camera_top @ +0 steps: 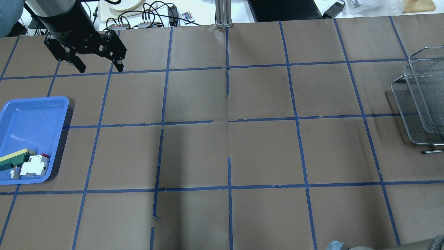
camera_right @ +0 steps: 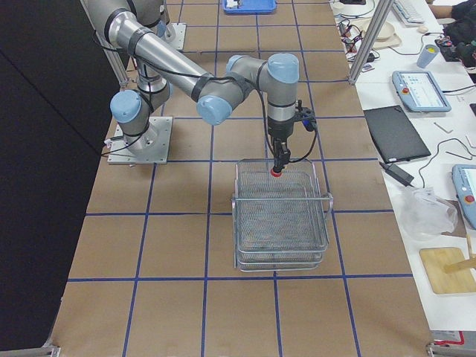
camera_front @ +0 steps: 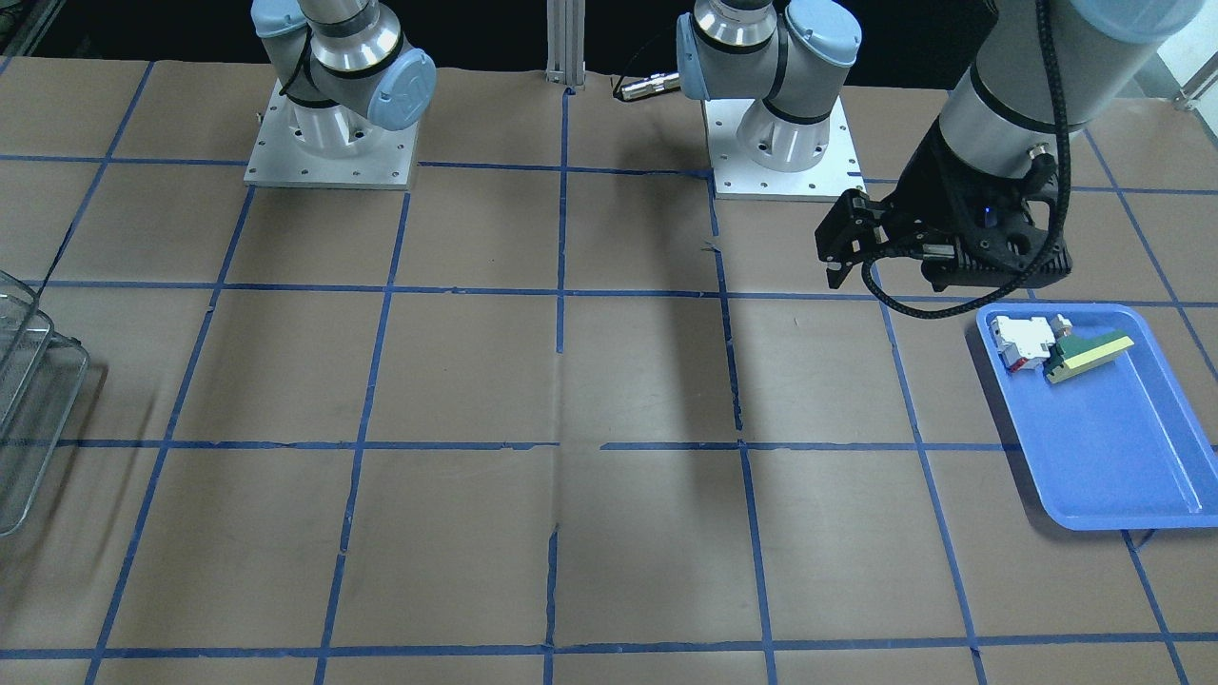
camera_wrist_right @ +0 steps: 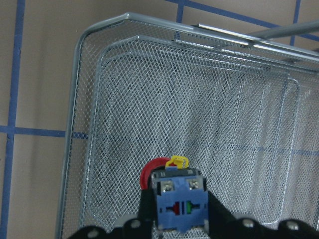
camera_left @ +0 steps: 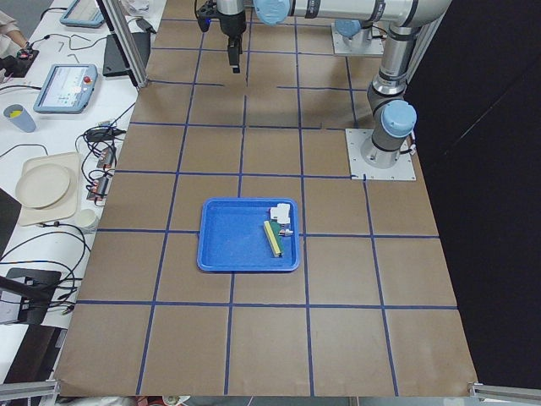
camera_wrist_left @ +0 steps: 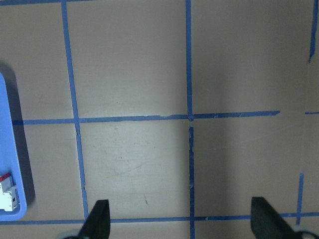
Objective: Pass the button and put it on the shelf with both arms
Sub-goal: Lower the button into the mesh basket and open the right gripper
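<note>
Now button (camera_wrist_right: 178, 201) over shelf (camera_wrist_right: 79, 74), white block (camera_front: 1023, 341) in tray (camera_front: 1123, 466)

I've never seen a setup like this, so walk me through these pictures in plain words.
Two robot arms stand at a taped brown table. Four pictures come from fixed cameras: front, overhead and each table end. Two come from cameras on the wrists. The left end effector hangs open and empty near a blue tray holding a white-and-red block and a green-and-yellow piece. The right end effector is shut on the red-capped button, holding it over the wire-mesh shelf.
</note>
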`<control>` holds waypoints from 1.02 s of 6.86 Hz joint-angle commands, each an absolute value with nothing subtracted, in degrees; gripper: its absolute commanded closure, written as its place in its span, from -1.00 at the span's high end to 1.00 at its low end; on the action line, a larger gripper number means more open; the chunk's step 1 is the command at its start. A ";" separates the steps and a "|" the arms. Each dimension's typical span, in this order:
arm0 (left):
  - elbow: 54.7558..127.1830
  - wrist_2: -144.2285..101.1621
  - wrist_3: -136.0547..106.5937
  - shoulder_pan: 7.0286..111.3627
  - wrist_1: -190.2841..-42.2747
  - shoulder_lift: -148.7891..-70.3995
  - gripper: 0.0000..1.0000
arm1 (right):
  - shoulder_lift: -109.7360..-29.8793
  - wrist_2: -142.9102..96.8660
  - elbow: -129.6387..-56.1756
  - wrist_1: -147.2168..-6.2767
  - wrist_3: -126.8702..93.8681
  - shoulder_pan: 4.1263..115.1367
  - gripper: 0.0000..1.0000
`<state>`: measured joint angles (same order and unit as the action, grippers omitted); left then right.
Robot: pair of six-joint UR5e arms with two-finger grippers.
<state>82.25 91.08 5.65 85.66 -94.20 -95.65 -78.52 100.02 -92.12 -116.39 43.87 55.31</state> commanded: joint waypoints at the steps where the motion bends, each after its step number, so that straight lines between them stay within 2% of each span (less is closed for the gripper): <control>1: 85.52 91.32 5.98 84.91 -88.69 -93.96 1.00 | -76.65 99.93 -92.11 -116.89 40.80 54.93 -0.98; 4: 85.69 91.14 5.98 84.90 -88.68 -93.96 1.00 | -75.50 95.63 -91.58 -116.63 39.99 54.49 -0.96; 5: 85.78 90.97 5.98 84.90 -88.68 -94.30 1.00 | -75.32 95.71 -92.10 -116.89 39.99 54.41 -0.74; 6: 85.26 90.71 5.98 84.90 -88.33 -94.83 1.00 | -75.50 96.06 -92.11 -116.55 40.16 54.14 0.21; 7: 85.34 90.79 5.89 84.90 -88.24 -94.92 1.00 | -75.93 96.67 -92.20 -115.15 40.60 53.01 0.99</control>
<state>85.43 90.83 5.96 84.90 -88.43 -94.65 -75.57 96.12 -92.08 -116.29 40.22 53.97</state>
